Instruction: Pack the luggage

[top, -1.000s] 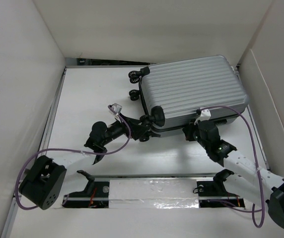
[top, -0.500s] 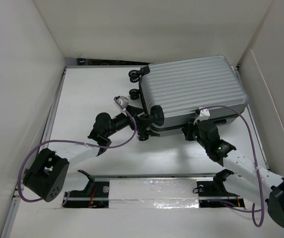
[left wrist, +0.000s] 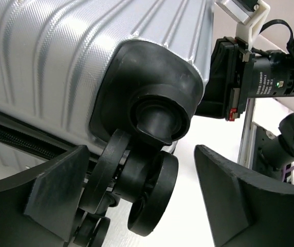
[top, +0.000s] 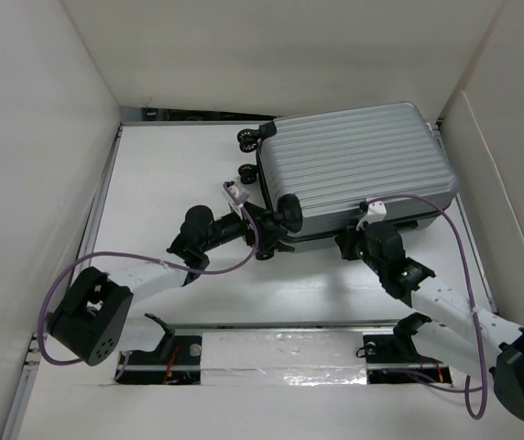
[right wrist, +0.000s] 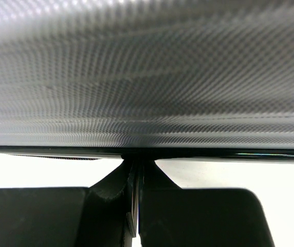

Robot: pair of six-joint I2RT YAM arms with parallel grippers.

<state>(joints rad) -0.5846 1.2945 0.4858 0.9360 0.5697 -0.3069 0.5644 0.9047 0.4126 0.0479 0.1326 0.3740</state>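
The luggage (top: 354, 165) lies flat and closed at the back right of the table, ribbed silver shell up. It also fills the left wrist view (left wrist: 59, 62) and the right wrist view (right wrist: 147, 67). My left gripper (top: 260, 225) is open, its jaws on either side of the black spinner wheel (left wrist: 147, 190) at the suitcase's near left corner, not touching it. My right gripper (top: 349, 240) is pressed to the dark seam on the near long side. In the right wrist view it (right wrist: 136, 170) is shut at that seam.
Two more black wheels (top: 248, 137) stick out at the suitcase's far left end. White walls enclose the table on the left, back and right. A metal rail (top: 280, 348) runs along the near edge by the arm bases. The right arm's camera (left wrist: 270, 77) shows in the left wrist view.
My left arm has moved right and away from me, bringing its open gripper around the near left wheel. The right arm and the suitcase have not moved.
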